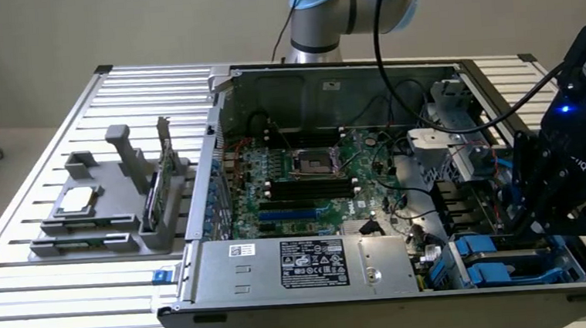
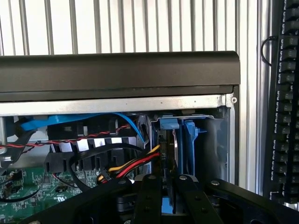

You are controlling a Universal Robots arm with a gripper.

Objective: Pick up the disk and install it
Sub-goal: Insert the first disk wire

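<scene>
The disk [image 2: 181, 144] stands on edge in the drive bay at the corner of the open computer case [image 1: 318, 73]; I see its thin metal side and bright blue carrier. My gripper [image 2: 167, 189] sits over it with one black finger [image 2: 148, 196] on each side, shut on the disk. In the exterior view the black gripper [image 1: 535, 224] hangs over the bay at the case's right front corner, where the disk's blue carrier [image 1: 482, 253] shows beside it. The disk's label is hidden.
Red, yellow and black cables [image 2: 126, 163] and a blue cable [image 2: 70, 120] run close beside the bay. A grey tray [image 1: 92, 240] at the exterior view's left holds a silver chip [image 1: 79, 198] and a green card [image 1: 155, 190]. The motherboard [image 1: 305, 182] and power supply [image 1: 300, 264] fill the case.
</scene>
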